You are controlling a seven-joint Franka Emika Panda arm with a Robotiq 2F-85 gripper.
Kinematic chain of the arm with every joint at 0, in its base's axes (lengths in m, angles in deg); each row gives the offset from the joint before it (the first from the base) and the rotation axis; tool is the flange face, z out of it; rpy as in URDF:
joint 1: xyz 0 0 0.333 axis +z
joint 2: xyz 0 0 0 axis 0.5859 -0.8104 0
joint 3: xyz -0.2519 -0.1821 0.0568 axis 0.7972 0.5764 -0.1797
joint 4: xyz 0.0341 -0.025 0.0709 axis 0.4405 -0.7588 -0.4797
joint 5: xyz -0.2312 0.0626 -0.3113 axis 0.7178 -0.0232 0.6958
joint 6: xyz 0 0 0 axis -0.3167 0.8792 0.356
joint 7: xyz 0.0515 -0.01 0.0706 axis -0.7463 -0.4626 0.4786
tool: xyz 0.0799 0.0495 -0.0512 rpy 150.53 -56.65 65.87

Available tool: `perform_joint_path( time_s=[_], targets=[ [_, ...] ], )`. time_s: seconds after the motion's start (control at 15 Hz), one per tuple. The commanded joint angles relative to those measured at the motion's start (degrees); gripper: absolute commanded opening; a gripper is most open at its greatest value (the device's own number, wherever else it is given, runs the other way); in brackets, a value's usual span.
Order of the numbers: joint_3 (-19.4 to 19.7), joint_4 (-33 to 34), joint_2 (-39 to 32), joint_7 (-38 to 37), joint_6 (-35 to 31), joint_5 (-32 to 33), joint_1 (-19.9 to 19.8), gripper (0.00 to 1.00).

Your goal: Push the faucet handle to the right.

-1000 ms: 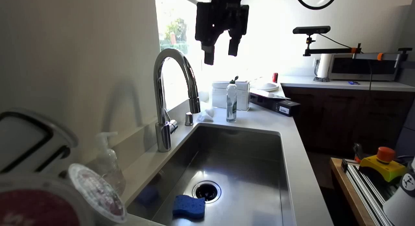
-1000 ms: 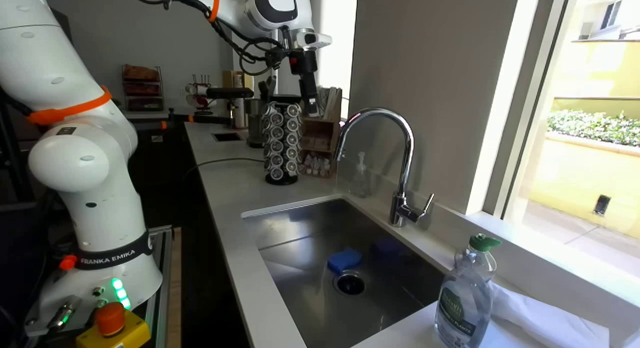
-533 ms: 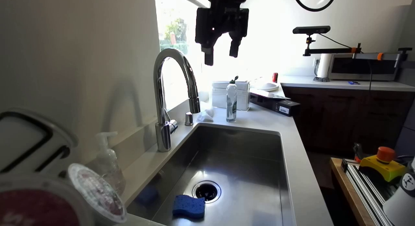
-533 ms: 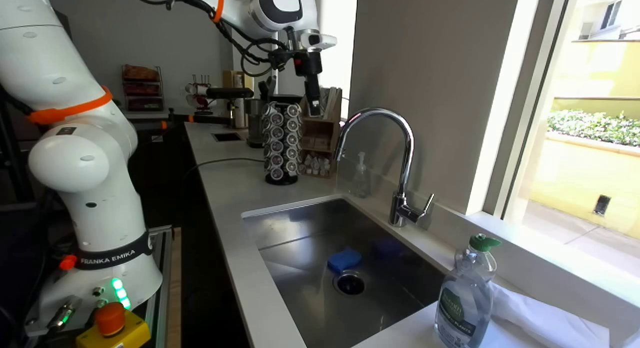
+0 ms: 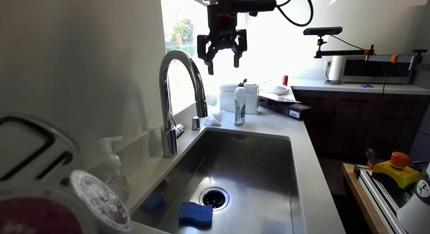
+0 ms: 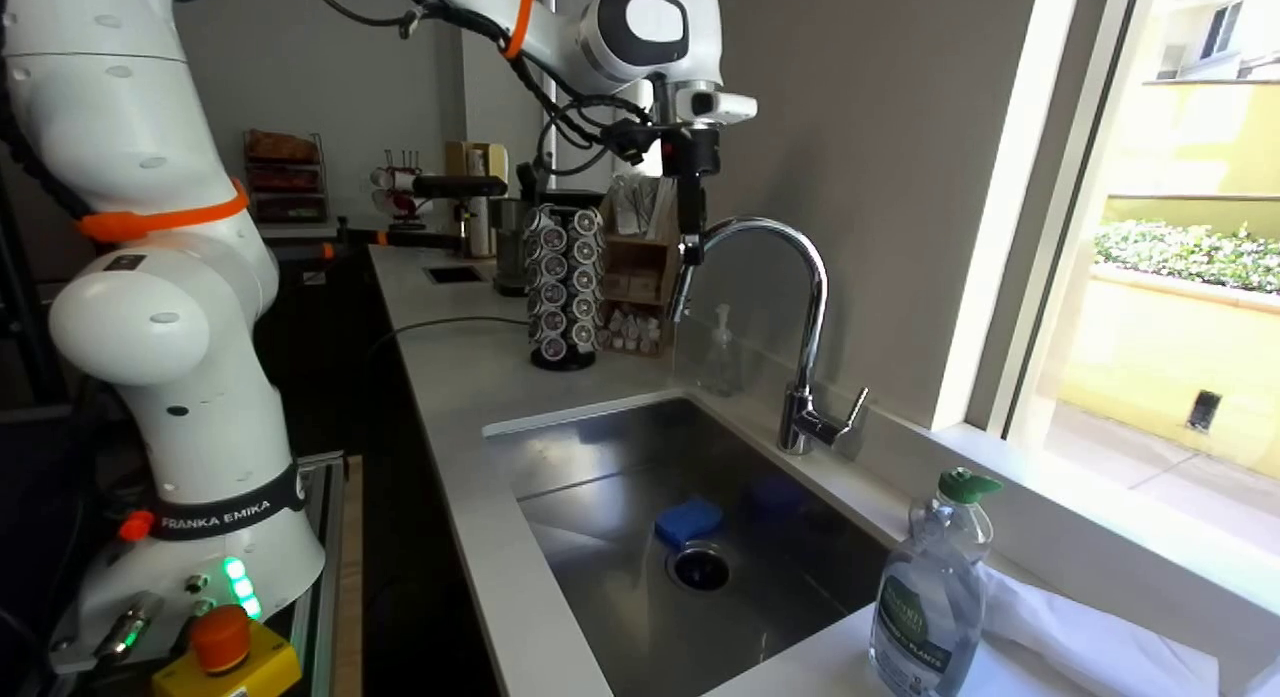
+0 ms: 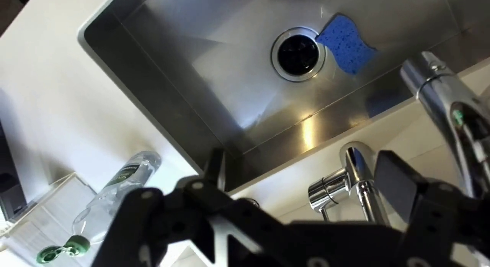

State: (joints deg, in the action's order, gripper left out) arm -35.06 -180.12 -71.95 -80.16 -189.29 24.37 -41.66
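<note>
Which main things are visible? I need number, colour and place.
faucet: one, chrome, beside sink
faucet handle: one, chrome, on faucet
sink: one, grey, in counter
drain: one, black, in sink
sponge: one, blue, in sink
green-capped bottle: one, clear, on counter
pump bottle: one, clear, near wall
pod rack: one, black, on counter
microwave: one, dark, on far counter
stop button: one, red, on yellow box
arm: one, white, beside counter
gripper: one, black, above counter

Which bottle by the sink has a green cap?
The dish soap bottle with the printed label: its flip-top cap is green, while the clear pump bottle has a whitish pump top instead.
</note>
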Motion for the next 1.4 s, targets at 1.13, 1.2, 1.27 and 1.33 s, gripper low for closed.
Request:
perform_joint_path(
  time_s=[1.13, 1.2, 1.27, 1.33],
  targets=[
    [8.66, 9.07, -10.06, 27.23, -5.61, -5.73, 1.31, 1.0],
    [8.48, 7.66, -9.47, 28.25, -7.6, -4.23, 1.61, 1.0],
    [8.35, 8.25, -10.46, 30.27, -7.57, -4.13, 1.73, 1.0],
    [8.35, 8.56, -11.03, 30.67, -8.02, -2.95, 1.93, 1.0]
  ],
)
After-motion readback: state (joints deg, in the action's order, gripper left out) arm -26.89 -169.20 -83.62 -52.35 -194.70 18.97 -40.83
